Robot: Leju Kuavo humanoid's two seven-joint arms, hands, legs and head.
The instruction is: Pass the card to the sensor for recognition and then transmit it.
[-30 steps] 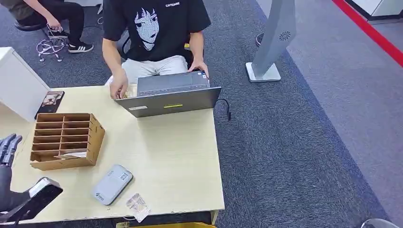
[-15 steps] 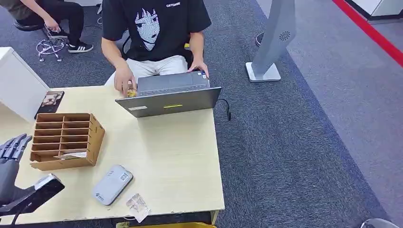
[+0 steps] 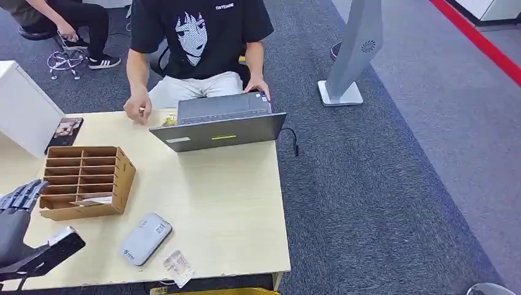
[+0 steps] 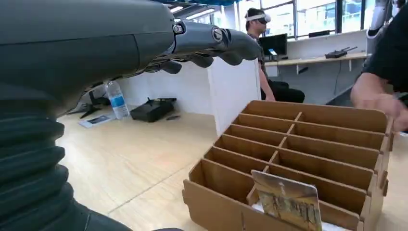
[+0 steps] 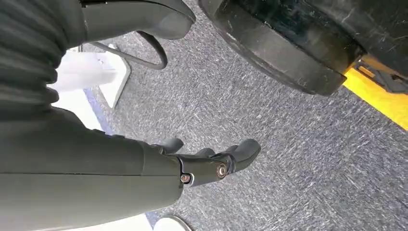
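A card (image 4: 287,200) stands in the nearest slot of a wooden organiser (image 3: 86,181) by the table's (image 3: 227,209) left edge. The left hand (image 3: 18,206) hovers beside it, fingers extended, empty. The right hand (image 5: 211,161) hangs loosely spread, empty, over carpet.

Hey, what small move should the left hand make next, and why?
Probably ease the left hand forward and down toward the card standing in the nearest slot of the wooden rack. The hand holds nothing, its fingers hover above the rack's near edge, and the card has not been picked up, so nothing can go to the grey sensor yet.
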